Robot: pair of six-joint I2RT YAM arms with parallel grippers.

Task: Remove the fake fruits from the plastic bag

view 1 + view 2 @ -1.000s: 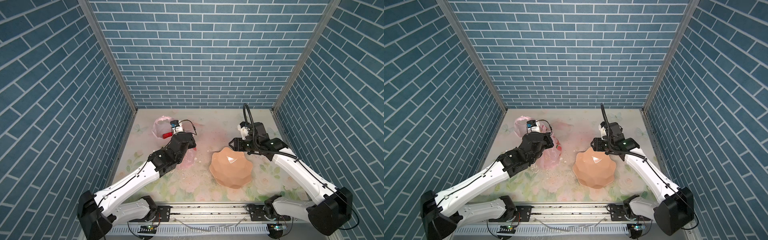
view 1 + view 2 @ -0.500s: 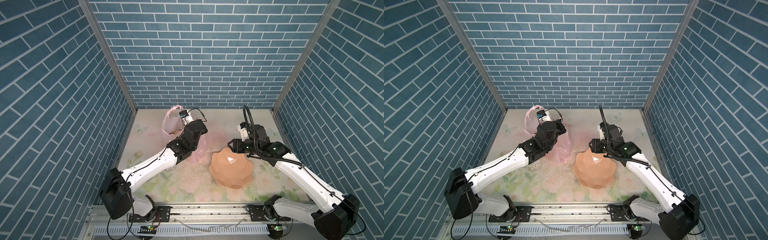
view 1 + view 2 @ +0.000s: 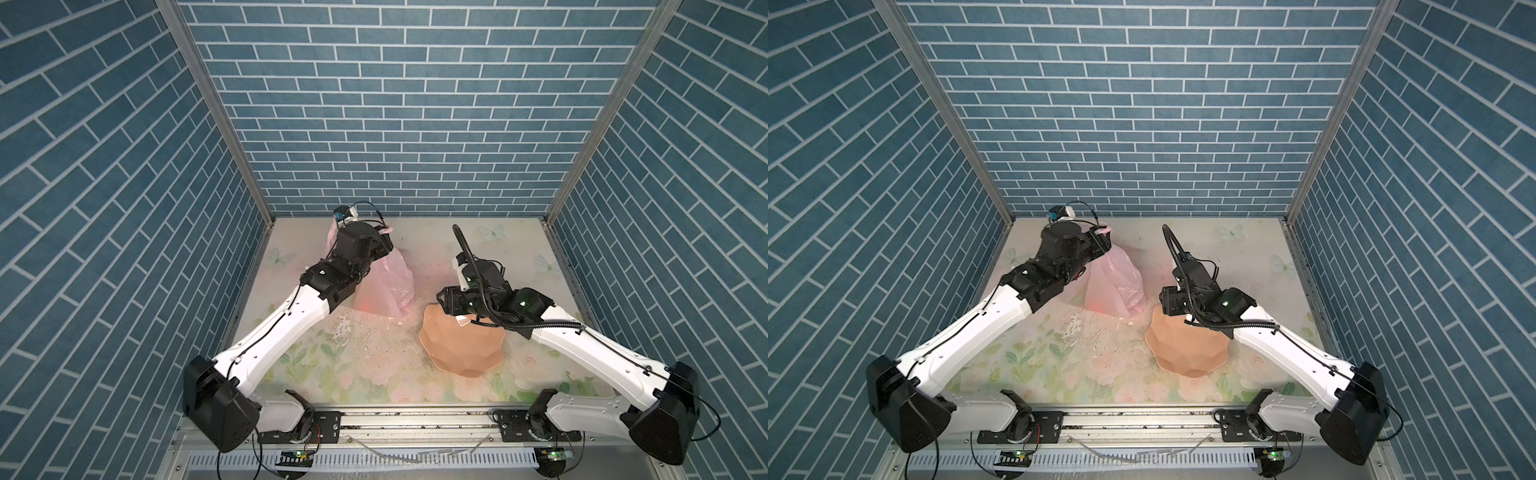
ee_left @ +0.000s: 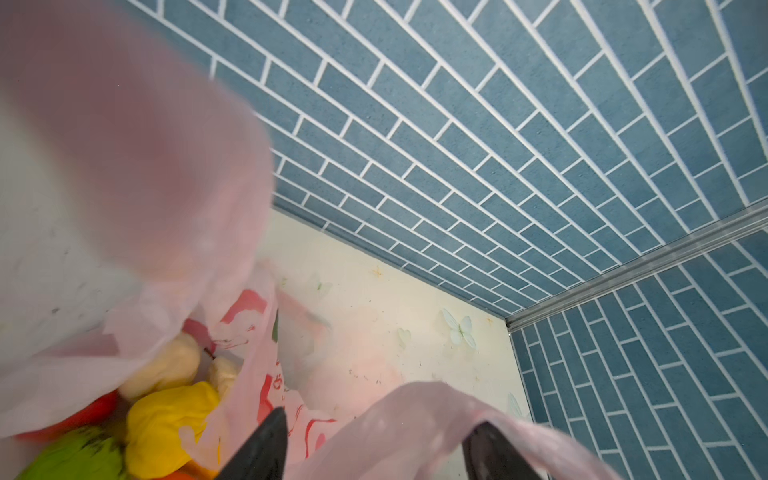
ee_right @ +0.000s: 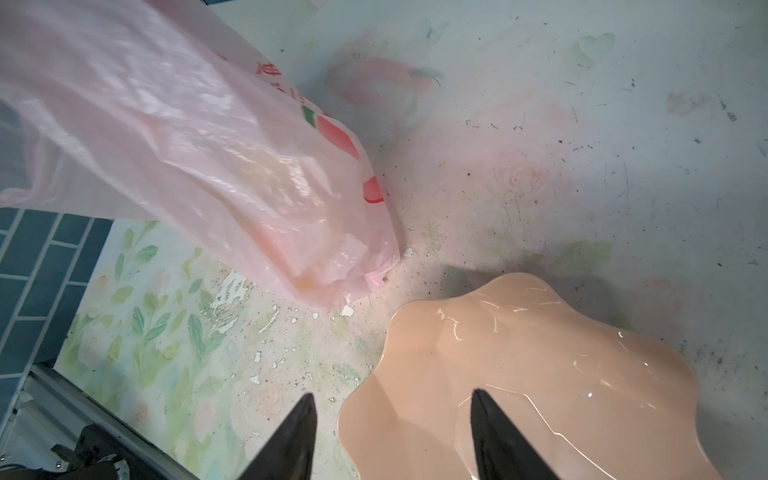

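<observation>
The pink plastic bag (image 3: 388,286) (image 3: 1119,286) stands pulled up into a cone at the back left of the mat. Its handle loop (image 4: 415,411) lies across my left gripper (image 4: 380,417), whose jaws stand wide apart and open; in both top views that gripper (image 3: 384,240) is at the bag's top. Down the bag's mouth I see fake fruits: a wrinkly yellow one (image 4: 166,419), a green one (image 4: 70,457), a cream lump (image 4: 166,365) and a red one (image 4: 83,415). My right gripper (image 5: 394,392) (image 3: 441,299) is open and empty, with its fingers either side of the bowl's rim.
A peach scalloped bowl (image 3: 461,349) (image 5: 540,374) sits right of the bag, partly under my right wrist. The floral mat (image 3: 365,374) is scuffed and flaked in front of the bag. Blue brick walls (image 3: 395,124) close off the back and both sides.
My left arm has lifted the bag's handle up and toward the back wall, stretching the bag upright, and its jaws have opened. My right gripper has shifted slightly over the bowl's rim.
</observation>
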